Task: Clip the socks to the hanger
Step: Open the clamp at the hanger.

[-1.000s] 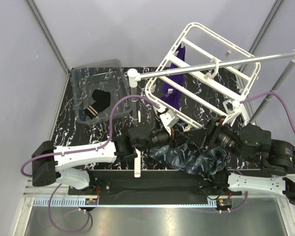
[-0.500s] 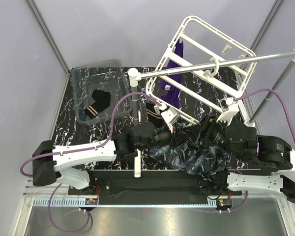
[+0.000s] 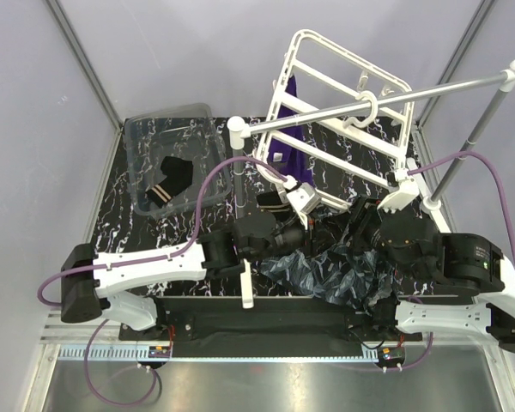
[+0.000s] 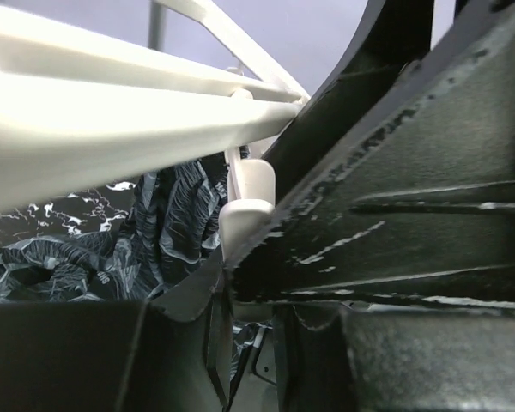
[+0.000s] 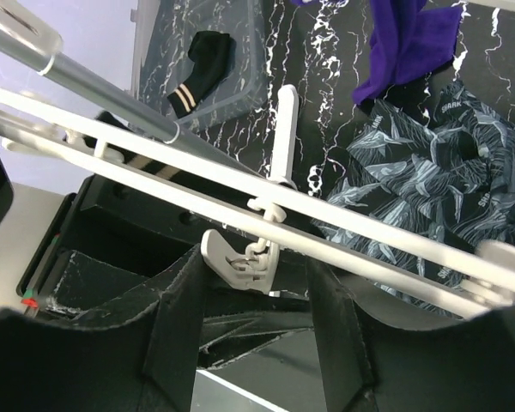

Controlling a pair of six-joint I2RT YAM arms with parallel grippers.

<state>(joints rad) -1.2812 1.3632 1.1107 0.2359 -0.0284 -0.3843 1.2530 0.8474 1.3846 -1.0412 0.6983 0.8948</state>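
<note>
The white hanger (image 3: pixel 354 60) hangs tilted by its hook from the grey rod (image 3: pixel 446 87). A purple sock (image 3: pixel 290 146) is clipped at its left side and also shows in the right wrist view (image 5: pixel 408 39). Dark patterned socks (image 3: pixel 318 275) lie on the table under both grippers. My right gripper (image 3: pixel 354 225) is open, its fingers on either side of a white clip (image 5: pixel 249 262) that dangles from a hanger bar (image 5: pixel 369 227). My left gripper (image 3: pixel 302 230) is right beside it. Its jaws (image 4: pixel 245 292) stand a narrow gap apart, with a white clip (image 4: pixel 245 206) at the tips, its lower end hidden.
A clear bin (image 3: pixel 146 129) at the back left holds a black striped sock (image 3: pixel 170 178). A white post (image 3: pixel 240 215) carrying the rod stands just left of my left gripper. The rod's right post (image 3: pixel 463 159) stands at the far right.
The hanger has swung up and to the left on the rod. My right arm has moved left towards the left gripper. My left gripper has shifted slightly right.
</note>
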